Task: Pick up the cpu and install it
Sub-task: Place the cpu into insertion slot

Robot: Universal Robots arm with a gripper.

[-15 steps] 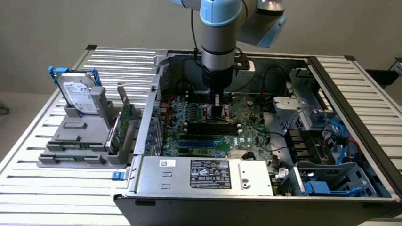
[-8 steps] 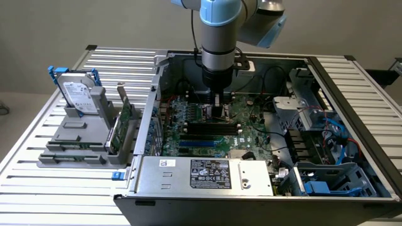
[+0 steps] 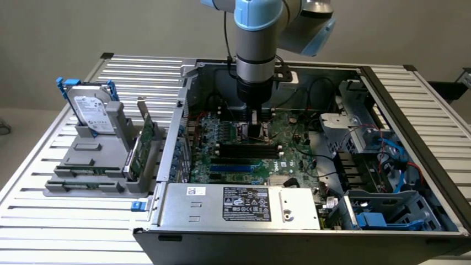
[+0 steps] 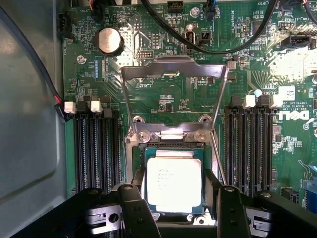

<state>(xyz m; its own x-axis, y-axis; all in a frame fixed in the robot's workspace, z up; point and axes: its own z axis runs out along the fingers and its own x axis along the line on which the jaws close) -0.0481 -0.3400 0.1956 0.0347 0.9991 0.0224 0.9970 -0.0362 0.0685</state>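
Plainly letting go of the cpu (image 4: 173, 173) with both fingers (image 4: 133, 206) of the gripper (image 4: 175, 187), opening away from two opposite edges. Leaving it square within the socket (image 4: 137, 157), level with or just above the bed; cannot tell whether fully seated. Just beyond, facing a load plate (image 4: 173, 69) hinged up and clear, with bare memory slots (image 4: 94, 148) on either side. Could bend the socket's contacts if lowered tilted or off its notches; could drag the chip askew if let go unevenly. Further out, enclosed by the open computer case (image 3: 294, 243) alongside motherboard (image 3: 294, 160) and power supply (image 3: 243, 204). Beyond that, at the exterior view's left, with a hard drive (image 3: 94, 113) standing upright in a grey rack (image 3: 88, 165).
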